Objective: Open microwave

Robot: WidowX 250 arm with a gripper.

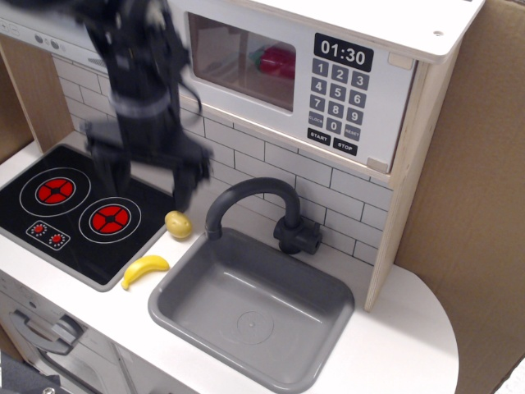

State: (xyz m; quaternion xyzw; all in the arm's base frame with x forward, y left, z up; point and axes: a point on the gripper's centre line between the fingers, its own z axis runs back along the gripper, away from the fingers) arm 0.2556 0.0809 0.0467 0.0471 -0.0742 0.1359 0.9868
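Observation:
The microwave (pixel 242 61) sits at the top, in pale wood with a white door, a clear window and a black keypad (pixel 336 94) under the digits 01:30. Its door is shut and a red item (pixel 276 59) shows inside. My arm hides the door's left end, so no handle shows. My gripper (pixel 148 185) is blurred by motion, open and empty. It hangs below the microwave's left end, over the right edge of the hob, in front of the tiled wall.
A black hob (pixel 74 209) with red rings lies at the left. A yellow lemon (pixel 178 223) and a banana (pixel 145 269) lie beside it. A grey sink (pixel 254 304) with a curved tap (pixel 246 197) fills the middle. A cardboard wall (pixel 476 205) stands at the right.

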